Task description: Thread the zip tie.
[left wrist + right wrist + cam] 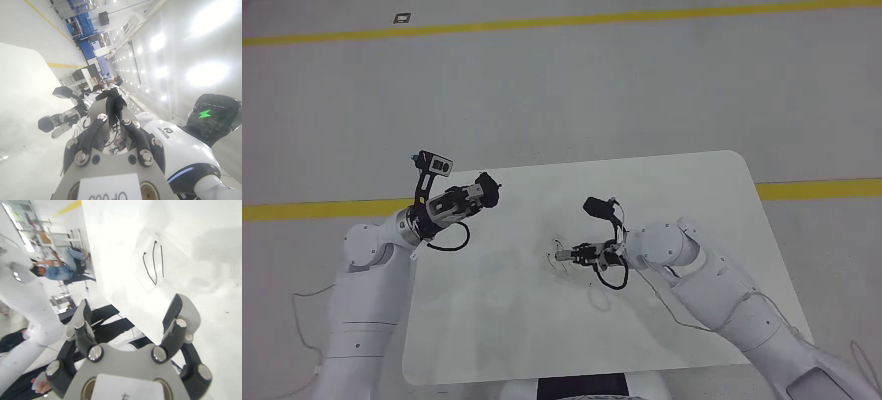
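Black zip ties (154, 262) lie loose on a clear plastic sheet (140, 279) on the white table (672, 200). Two have small heads and meet at their tails; a third strand lies straight beside them. My right gripper (130, 311) hangs open a short way back from them, nothing between its ribbed pads (173, 311). From above, the right gripper (560, 254) is low over the table's middle, pointing left. My left gripper (489, 188) is raised near the table's left edge, apart from the ties. Its fingertips (113, 108) are pressed together, shut, with no tie seen between them.
The table's near edge (132, 321) runs well away from my right gripper. The left wrist view shows the right gripper (53, 126) farther off over the table. Yellow floor lines (542, 22) run past the table.
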`<state>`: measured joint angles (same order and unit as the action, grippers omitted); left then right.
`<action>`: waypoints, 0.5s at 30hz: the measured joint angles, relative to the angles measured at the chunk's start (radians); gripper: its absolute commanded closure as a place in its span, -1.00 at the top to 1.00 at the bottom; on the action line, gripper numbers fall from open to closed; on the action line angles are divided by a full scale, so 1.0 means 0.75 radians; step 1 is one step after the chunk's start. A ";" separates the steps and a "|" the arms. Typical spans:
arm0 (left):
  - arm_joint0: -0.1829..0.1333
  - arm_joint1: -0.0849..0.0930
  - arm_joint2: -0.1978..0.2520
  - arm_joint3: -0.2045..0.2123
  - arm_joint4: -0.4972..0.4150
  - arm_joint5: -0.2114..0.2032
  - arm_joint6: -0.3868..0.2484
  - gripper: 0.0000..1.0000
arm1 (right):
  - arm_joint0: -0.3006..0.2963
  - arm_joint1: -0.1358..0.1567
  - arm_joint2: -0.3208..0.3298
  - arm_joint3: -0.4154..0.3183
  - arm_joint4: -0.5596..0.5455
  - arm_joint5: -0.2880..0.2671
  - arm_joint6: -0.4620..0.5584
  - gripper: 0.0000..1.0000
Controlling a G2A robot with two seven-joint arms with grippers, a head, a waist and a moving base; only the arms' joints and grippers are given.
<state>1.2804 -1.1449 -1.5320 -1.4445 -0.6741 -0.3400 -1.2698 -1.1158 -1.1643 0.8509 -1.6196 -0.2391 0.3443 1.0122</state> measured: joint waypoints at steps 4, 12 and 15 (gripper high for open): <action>0.000 0.000 0.000 0.000 0.000 0.000 0.000 -1.00 | 0.001 0.000 -0.001 -0.001 0.006 -0.006 0.000 1.00; 0.000 0.000 0.000 0.000 0.000 0.000 0.000 -1.00 | 0.087 -0.019 -0.070 -0.008 -0.051 -0.029 0.044 1.00; 0.000 0.000 0.000 0.000 0.000 0.000 0.000 -1.00 | 0.189 -0.050 -0.151 0.050 -0.064 -0.017 0.095 1.00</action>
<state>1.2804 -1.1449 -1.5320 -1.4445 -0.6741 -0.3400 -1.2698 -0.9741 -1.2015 0.7378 -1.5817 -0.2873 0.3319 1.0834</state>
